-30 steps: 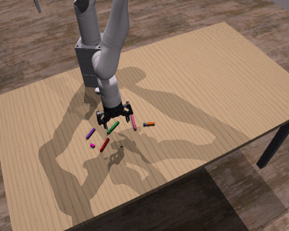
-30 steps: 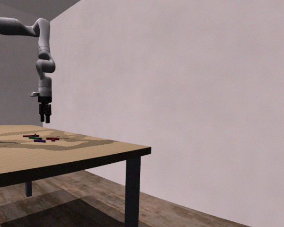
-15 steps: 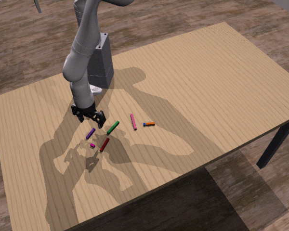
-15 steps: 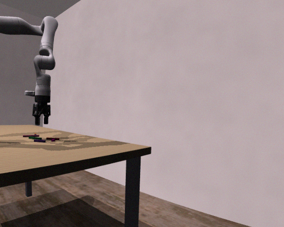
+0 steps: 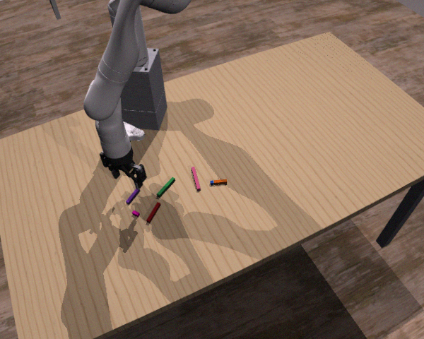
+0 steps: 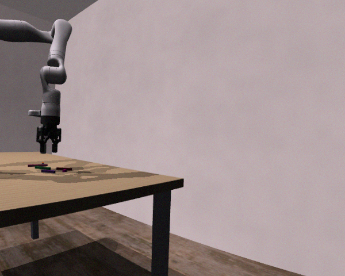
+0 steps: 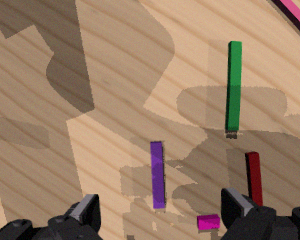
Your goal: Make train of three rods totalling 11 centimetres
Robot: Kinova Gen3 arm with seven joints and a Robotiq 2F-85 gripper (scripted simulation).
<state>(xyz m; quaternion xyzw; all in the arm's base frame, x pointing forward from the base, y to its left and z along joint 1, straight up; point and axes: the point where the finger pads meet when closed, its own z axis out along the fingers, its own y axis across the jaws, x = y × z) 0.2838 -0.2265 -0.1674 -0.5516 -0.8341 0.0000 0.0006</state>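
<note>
The top view looks steeply down at a slant from high above the near side, taking in most of the pale, wood-grained rectangular tabletop (image 5: pixel 296 127) (image 6: pixel 77 196) (image 7: pixel 20 90) and the grey box-shaped pedestal (image 5: pixel 161 91) at its far side; the exterior view stands back, only a little higher than the tabletop, and faces across it towards a plain pinkish-grey wall (image 6: pixel 226 103), with the tabletop at left; the wrist view is the nearest, looking down past the black two-fingered gripper (image 5: pixel 127 181) (image 6: pixel 48 148) (image 7: pixel 160 212), whose fingertips edge in at its bottom left and right; all three share the long purple rod (image 5: pixel 132 195) (image 6: pixel 48 171) (image 7: pixel 158 175) and the long green rod (image 5: pixel 165 187) (image 6: pixel 42 168) (image 7: pixel 233 86).
</note>
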